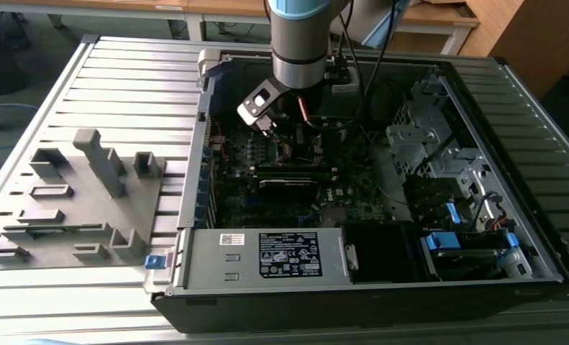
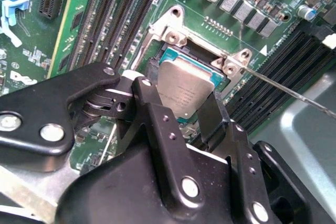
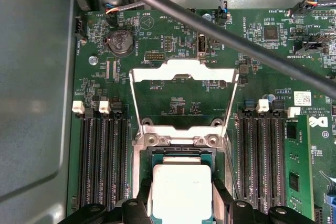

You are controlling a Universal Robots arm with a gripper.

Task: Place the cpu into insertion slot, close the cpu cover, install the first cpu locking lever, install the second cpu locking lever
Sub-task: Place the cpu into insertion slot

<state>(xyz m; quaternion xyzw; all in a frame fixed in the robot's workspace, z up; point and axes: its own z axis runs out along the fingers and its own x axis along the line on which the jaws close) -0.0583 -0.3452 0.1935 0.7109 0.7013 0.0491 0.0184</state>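
Noted the cpu (image 2: 186, 90) lying flat and level between the fingers (image 2: 152, 114) of the gripper (image 2: 178, 94), silver top up, green edge visible along two sides. Pinched on two opposite edges, going by both wrist views; judged as gripped, not let go. Positioned right over the insertion slot (image 3: 181, 151), low within its black frame. Cannot tell whether fully seated or resting just above the contacts.

Directly beyond the fingertips: found the cpu cover (image 3: 157, 73) swung up on its hinge and clear of the chip, with bare motherboard (image 3: 184, 103) visible through the cut-out middle. Off one flank of the gripper, spotted a thin wire locking lever (image 2: 283, 90) sprung out and away from the socket, not latched. Flanking the gripper on both sides: rows of black memory slots (image 3: 102, 161).

In the exterior view, saw the arm (image 1: 303, 43) reaching straight down into the open computer case (image 1: 361, 309). Also logged a grey fixture block (image 1: 83, 194) well apart from the gripper, on the exterior view's left.

Step in hand, by judgement: seating the chip.
- Keep it parallel to the socket floor.
- Line up any corner mark and edge notches.
- Lower without sideways sliding or downward force.
- Release only after a flush, settled fit inside the frame.
- Watch for fingers snagging the frame walls.
- Watch for bent contacts from any tilt.
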